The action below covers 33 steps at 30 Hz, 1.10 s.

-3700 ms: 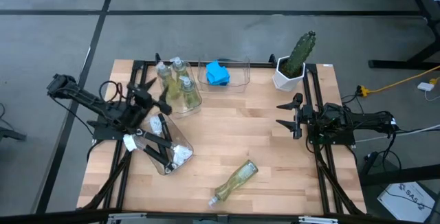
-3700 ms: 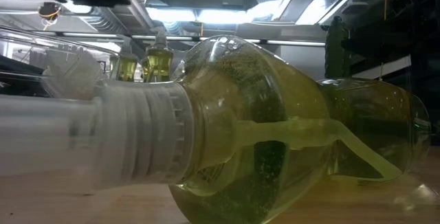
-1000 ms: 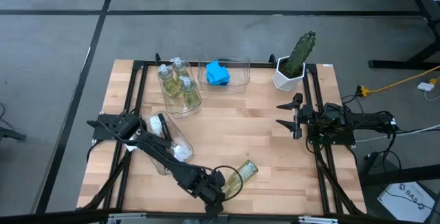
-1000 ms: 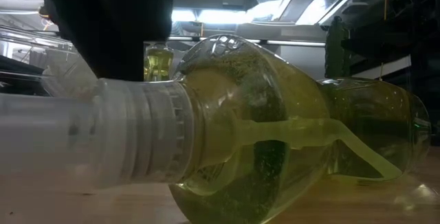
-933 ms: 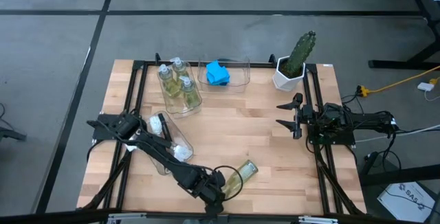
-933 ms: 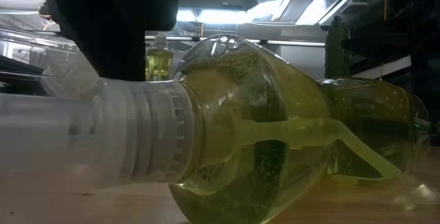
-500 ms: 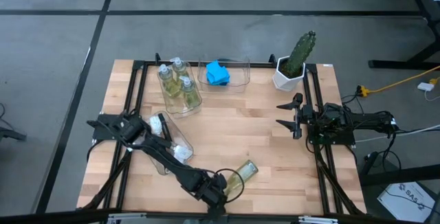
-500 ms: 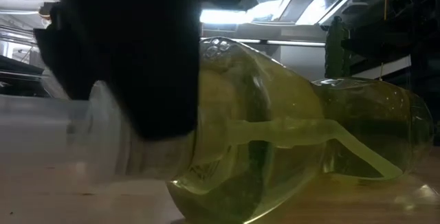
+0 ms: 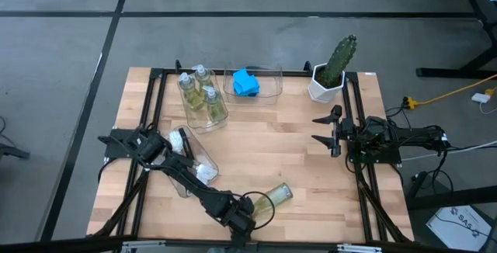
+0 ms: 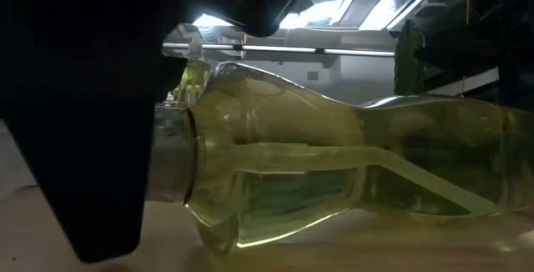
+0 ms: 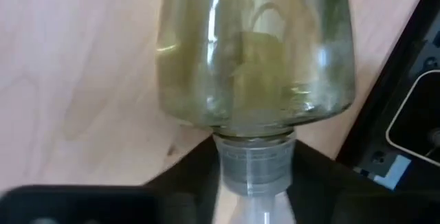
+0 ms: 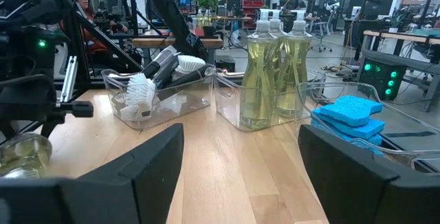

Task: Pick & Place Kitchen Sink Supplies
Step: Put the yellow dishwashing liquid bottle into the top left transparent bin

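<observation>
My left gripper is down at the near edge of the table, with my fingers set on either side of the white neck of the soap bottle lying there on its side. In my left wrist view the collar sits right between my dark fingers, the bottle's pale yellow-green body reaching away over the wood, so I am pinching the neck. In the low view my gripper shows as a dark mass covering the pump end, and the bottle stretches off across the board.

My left arm runs back from there toward the table's left side, passing over a clear bin that holds black-handled dish brushes with white heads. Farther back stands a second clear bin with three upright pump bottles of the same soap. Just beside it, at the far edge, a third clear bin holds the bright blue sponges. At the far right corner is a green cactus in a white pot.

My right gripper waits at the table's right side, well apart from the lying bottle, with its fingers spread wide and nothing between them. From its wrist I look across to the brushes, the upright bottles and the sponges.
</observation>
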Each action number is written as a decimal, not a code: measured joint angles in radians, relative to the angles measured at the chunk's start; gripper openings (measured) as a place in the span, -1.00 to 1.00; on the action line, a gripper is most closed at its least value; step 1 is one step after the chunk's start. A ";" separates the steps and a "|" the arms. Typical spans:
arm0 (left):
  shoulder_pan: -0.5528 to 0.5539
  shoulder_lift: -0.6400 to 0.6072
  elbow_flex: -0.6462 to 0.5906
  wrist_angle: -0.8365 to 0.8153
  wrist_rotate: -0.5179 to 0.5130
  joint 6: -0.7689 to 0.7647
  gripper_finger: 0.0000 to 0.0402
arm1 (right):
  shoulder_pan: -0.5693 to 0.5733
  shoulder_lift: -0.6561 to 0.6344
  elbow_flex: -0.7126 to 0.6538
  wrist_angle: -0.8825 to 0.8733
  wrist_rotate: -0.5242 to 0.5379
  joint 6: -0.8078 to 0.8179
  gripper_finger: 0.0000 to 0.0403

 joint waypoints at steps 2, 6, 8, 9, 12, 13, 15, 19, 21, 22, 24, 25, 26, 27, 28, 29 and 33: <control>0.006 -0.001 0.000 -0.010 0.004 0.024 -0.50 | 0.000 0.000 0.000 0.000 0.000 0.000 0.41; 0.029 -0.028 -0.001 -0.062 0.031 0.096 -0.50 | 0.000 0.000 0.000 0.000 0.000 0.000 0.41; 0.043 -0.058 0.003 -0.118 0.031 0.105 -0.50 | 0.000 0.000 0.000 0.000 0.000 0.000 0.41; 0.049 -0.072 0.009 -0.161 0.028 0.114 -0.50 | 0.000 0.000 0.000 0.000 0.000 0.000 0.41; 0.073 -0.103 0.056 -0.338 0.023 0.137 -0.50 | 0.000 0.000 0.000 0.000 0.000 0.000 0.41; 0.081 -0.113 0.077 -0.405 0.022 0.140 -0.50 | 0.000 0.000 0.000 0.000 0.000 0.000 0.41; 0.098 -0.125 0.130 -0.535 0.022 0.148 -0.50 | 0.000 0.000 0.000 0.000 0.000 0.000 0.41; 0.138 -0.126 0.261 -0.795 0.033 0.193 -0.50 | 0.000 0.000 0.000 0.000 0.000 0.000 0.41; 0.163 -0.126 0.315 -0.874 0.053 0.214 -0.50 | 0.000 0.000 0.000 0.000 0.000 0.000 0.41; 0.177 -0.129 0.333 -0.878 0.060 0.224 -0.50 | 0.000 0.000 0.000 0.000 0.000 0.000 0.41; 0.201 -0.140 0.362 -0.860 0.074 0.275 -0.50 | 0.000 0.000 0.000 0.000 0.000 0.000 0.41; 0.218 -0.143 0.380 -0.853 0.082 0.292 -0.50 | 0.000 0.000 0.000 0.000 0.000 0.000 0.41; 0.234 -0.148 0.393 -0.849 0.098 0.308 -0.50 | 0.000 0.000 0.000 0.000 0.000 0.000 0.41; 0.251 -0.149 0.405 -0.852 0.123 0.314 -0.50 | 0.000 0.000 0.000 0.000 0.000 0.000 0.41; 0.264 -0.149 0.415 -0.854 0.142 0.314 -0.50 | 0.000 0.000 0.000 0.000 0.000 0.000 0.41; 0.280 -0.150 0.422 -0.860 0.166 0.310 -0.50 | 0.000 0.000 0.000 0.000 0.000 0.000 0.41; 0.355 -0.157 0.435 -0.858 0.270 0.310 -0.50 | 0.000 0.000 0.000 0.000 0.000 0.000 0.41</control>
